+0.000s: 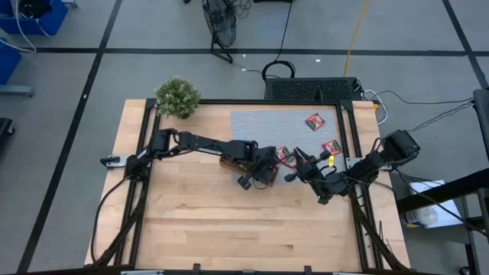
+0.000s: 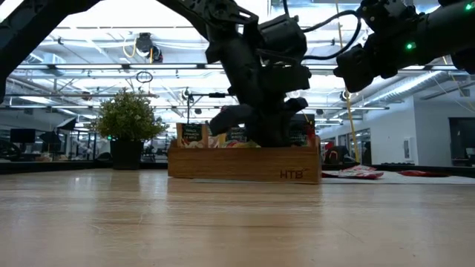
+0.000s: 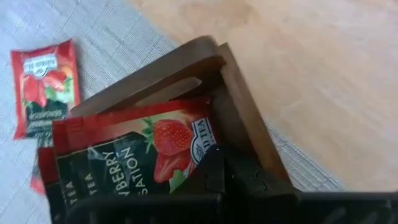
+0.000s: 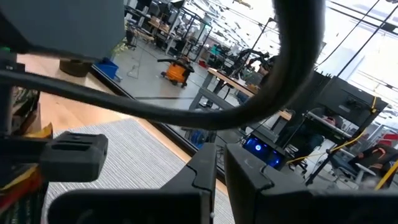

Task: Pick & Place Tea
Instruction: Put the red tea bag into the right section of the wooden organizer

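Note:
A brown wooden tray (image 1: 229, 162) (image 2: 245, 165) stands at the grey mat's (image 1: 267, 126) near left corner, with tea sachets upright in it. My left gripper (image 1: 263, 164) (image 3: 217, 183) reaches slanting down into the tray's end compartment, shut on a red strawberry tea sachet (image 3: 149, 146). Behind this sachet stand more of the same kind (image 3: 56, 180). Four loose red sachets (image 1: 314, 120) (image 1: 331, 147) (image 1: 284, 155) lie flat on the mat. Just right of the tray my right gripper (image 1: 295, 174) (image 4: 217, 180) hangs level above the mat, shut, with nothing between its fingers. My left gripper holds the red strawberry sachet by its upper edge (image 3: 202, 163), pinched between the two fingers, which hide the place of contact. The fingers come slanting down from the table's left. The sachet stands upright against the tray's end wall (image 3: 239, 124), in front of the other sachets.
A potted plant (image 1: 177, 97) (image 2: 128, 119) stands at the table's far left corner. Two loose sachets lie on the mat just beyond the tray. Bare wooden tabletop (image 1: 229, 221) stretches along the near side. The two arms are close together over the tray's right end.

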You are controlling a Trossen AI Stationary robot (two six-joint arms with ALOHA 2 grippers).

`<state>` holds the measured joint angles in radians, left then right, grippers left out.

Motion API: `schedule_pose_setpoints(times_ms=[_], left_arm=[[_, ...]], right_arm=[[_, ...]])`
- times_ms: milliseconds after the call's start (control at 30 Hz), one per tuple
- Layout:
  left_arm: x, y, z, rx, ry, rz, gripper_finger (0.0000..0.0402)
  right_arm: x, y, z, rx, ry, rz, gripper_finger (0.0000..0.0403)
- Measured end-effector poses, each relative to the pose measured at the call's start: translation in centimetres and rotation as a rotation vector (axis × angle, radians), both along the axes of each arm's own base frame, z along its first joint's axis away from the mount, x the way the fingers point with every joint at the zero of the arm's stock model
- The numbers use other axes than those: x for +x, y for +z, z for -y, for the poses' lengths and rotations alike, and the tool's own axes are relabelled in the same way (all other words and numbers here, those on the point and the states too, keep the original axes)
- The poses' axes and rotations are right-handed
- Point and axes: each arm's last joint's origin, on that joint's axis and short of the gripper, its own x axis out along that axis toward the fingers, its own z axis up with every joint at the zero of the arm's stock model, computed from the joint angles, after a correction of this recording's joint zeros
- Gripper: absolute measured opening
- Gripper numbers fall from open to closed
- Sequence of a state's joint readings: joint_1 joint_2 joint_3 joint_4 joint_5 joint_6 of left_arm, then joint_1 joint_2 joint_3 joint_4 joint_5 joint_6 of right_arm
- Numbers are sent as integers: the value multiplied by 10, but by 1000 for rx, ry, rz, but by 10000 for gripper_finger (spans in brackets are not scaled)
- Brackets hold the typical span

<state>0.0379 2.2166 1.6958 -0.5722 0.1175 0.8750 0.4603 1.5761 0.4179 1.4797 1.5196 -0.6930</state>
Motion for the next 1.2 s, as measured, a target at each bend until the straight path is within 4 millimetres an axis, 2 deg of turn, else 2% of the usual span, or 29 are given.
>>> schedule_pose_setpoints(times_ms=[233,567,700,833,1000,1200], left_arm=[[5,3,0,158,119,50,2],[5,6,11,167,102,64,17],[2,23,13,149,100,99,12],[-4,46,11,43,104,135,3],[-22,84,-15,-223,130,144,16],[-52,115,-61,-464,133,184,5]], right_arm=[[0,0,0,0,1,0,20],[0,0,0,-2,2,-3,20],[0,0,0,-2,2,-3,20],[0,0,0,2,-6,1,20],[-2,3,2,45,-51,59,20],[-7,24,3,41,-49,51,50]])
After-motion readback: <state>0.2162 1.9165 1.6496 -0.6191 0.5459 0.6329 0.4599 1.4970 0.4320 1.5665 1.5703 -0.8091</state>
